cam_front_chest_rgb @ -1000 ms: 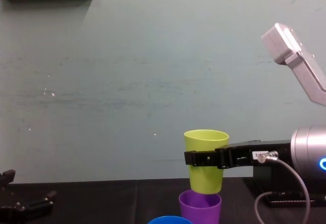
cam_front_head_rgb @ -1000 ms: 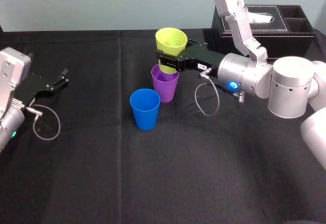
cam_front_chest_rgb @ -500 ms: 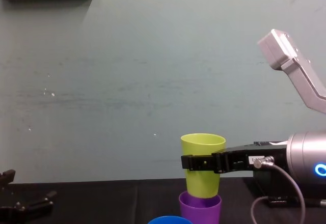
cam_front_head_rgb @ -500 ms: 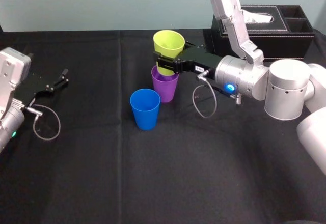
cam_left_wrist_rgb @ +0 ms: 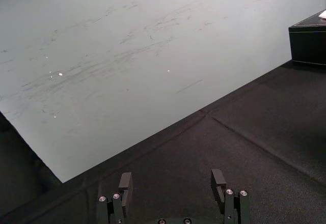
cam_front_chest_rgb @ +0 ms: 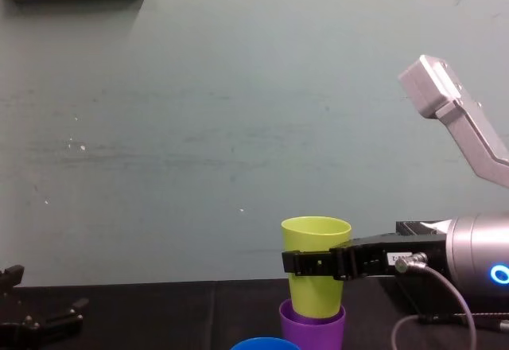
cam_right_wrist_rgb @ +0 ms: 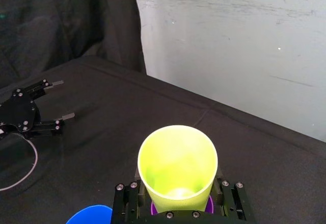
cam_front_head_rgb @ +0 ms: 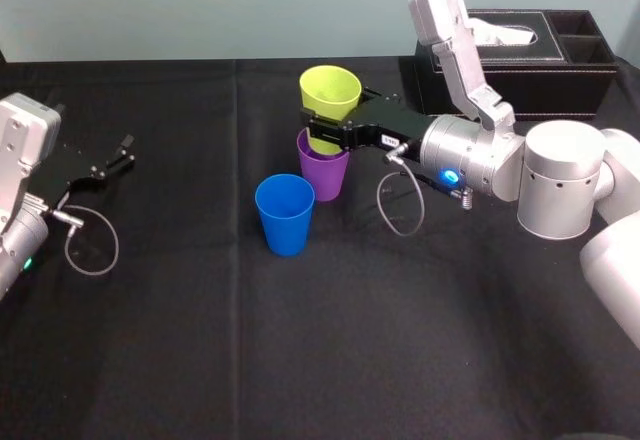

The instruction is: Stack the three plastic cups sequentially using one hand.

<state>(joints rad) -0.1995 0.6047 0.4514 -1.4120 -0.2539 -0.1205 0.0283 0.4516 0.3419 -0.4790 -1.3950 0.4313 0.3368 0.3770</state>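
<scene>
My right gripper (cam_front_head_rgb: 322, 127) is shut on the yellow-green cup (cam_front_head_rgb: 330, 93), its black fingers clamped on both sides of the cup's wall. That cup's base sits partly down inside the purple cup (cam_front_head_rgb: 323, 175), which stands upright on the black table. From the side, the yellow-green cup (cam_front_chest_rgb: 316, 266) rises out of the purple cup (cam_front_chest_rgb: 312, 330), held by the right gripper (cam_front_chest_rgb: 312, 263). The blue cup (cam_front_head_rgb: 285, 214) stands alone, in front and to the left of the purple one. Looking down, the right wrist view shows the yellow-green cup (cam_right_wrist_rgb: 178, 167) between the fingers. My left gripper (cam_front_head_rgb: 115, 155) rests open at the far left.
A black tissue box (cam_front_head_rgb: 520, 55) stands at the back right, just behind the right arm. A black cloth (cam_front_head_rgb: 300, 340) covers the table, with open room at the front and centre. A grey cable (cam_front_head_rgb: 92, 248) loops beside the left arm.
The right gripper has lowered the yellow-green cup and shifted slightly left, so its base has gone from just above the purple cup to down inside it. The left arm has not moved.
</scene>
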